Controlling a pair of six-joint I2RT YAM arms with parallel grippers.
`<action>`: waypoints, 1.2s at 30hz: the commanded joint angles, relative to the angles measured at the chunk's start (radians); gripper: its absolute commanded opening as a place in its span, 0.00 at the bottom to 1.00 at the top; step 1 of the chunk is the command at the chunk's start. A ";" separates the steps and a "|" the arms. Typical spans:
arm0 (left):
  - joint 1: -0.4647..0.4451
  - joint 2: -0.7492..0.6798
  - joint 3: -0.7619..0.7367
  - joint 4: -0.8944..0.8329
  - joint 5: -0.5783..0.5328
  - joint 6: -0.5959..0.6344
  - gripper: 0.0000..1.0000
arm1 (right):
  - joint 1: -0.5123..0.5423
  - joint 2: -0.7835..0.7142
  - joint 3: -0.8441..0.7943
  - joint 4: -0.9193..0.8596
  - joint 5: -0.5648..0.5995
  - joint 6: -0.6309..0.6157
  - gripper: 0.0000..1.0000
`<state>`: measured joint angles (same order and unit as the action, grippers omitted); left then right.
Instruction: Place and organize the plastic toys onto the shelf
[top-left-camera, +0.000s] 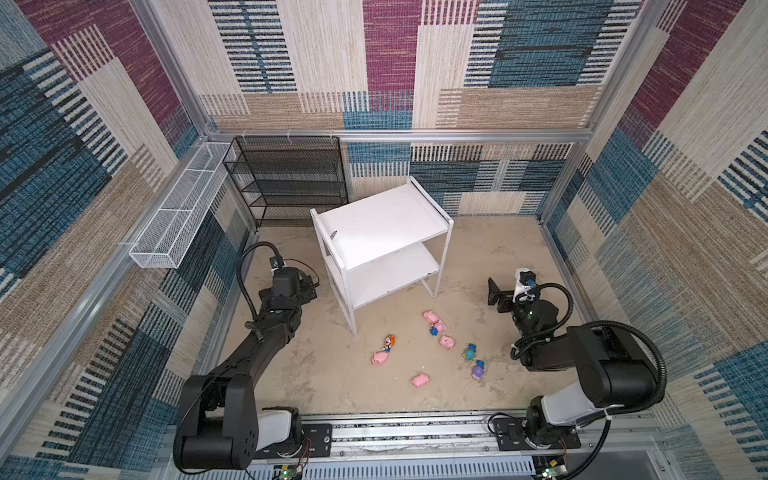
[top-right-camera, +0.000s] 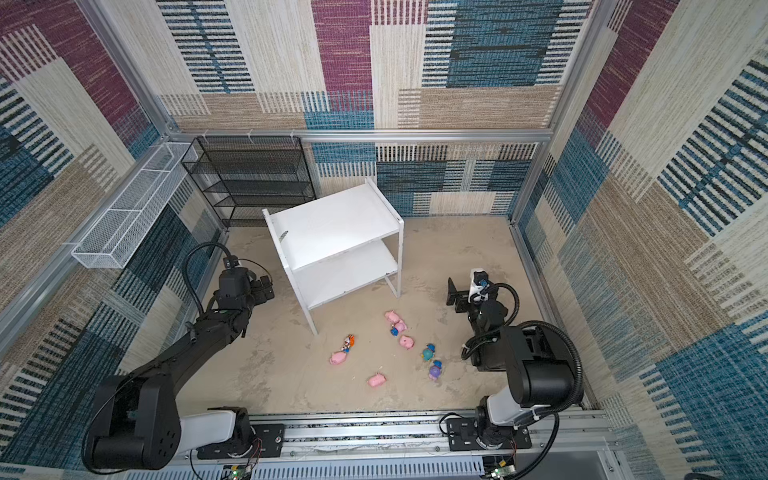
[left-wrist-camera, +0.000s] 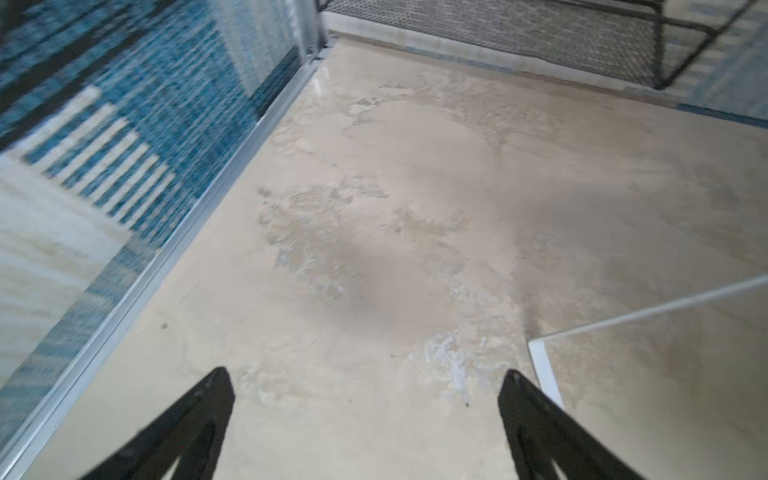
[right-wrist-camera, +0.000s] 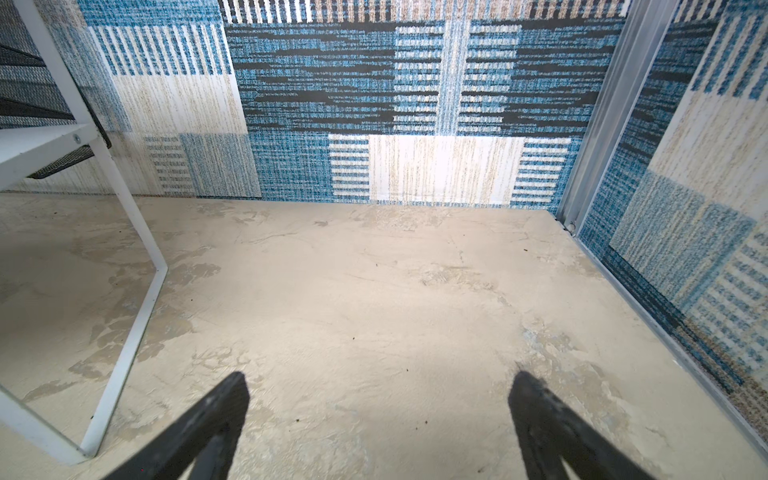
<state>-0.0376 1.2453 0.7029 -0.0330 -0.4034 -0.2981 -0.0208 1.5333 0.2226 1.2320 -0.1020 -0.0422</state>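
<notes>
Pink pigs (top-left-camera: 420, 380) and hooded figurines (top-left-camera: 469, 352), the plastic toys, lie scattered on the sandy tabletop (top-left-camera: 307, 374) in both top views, just in front of the white shelf (top-left-camera: 382, 224), whose two boards are bare. Left pincer (top-left-camera: 311, 286) hangs beside the shelf's left frame. The right pincer (top-left-camera: 495, 294) hangs well to the shelf's right. Neither is near a toy.

Left wrist view: jaws spread wide over bare tabletop with nothing between them, and a white shelf rail lies near one finger.

Right wrist view: jaws likewise wide and empty, with the shelf's foot rail nearby.

Likely hazards: several toys lie touching or just beside one another, so a closing pincer may nudge or lift the wrong one. Small rounded pigs may slip from the fingers. An arm swinging in may knock the light shelf.
</notes>
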 joint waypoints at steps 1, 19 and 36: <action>-0.005 -0.069 0.046 -0.356 -0.152 -0.223 0.99 | 0.001 -0.001 0.002 0.023 0.001 0.004 1.00; -0.160 -0.360 0.132 -0.843 0.244 -0.251 0.99 | 0.003 -0.058 0.109 -0.219 -0.017 -0.010 1.00; -0.457 -0.397 0.201 -0.952 0.335 -0.333 0.99 | 0.117 -0.149 0.491 -1.172 0.017 0.214 1.00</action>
<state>-0.4660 0.8509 0.8925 -0.9577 -0.1043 -0.6064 0.0795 1.3987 0.6872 0.2588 -0.0452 0.1120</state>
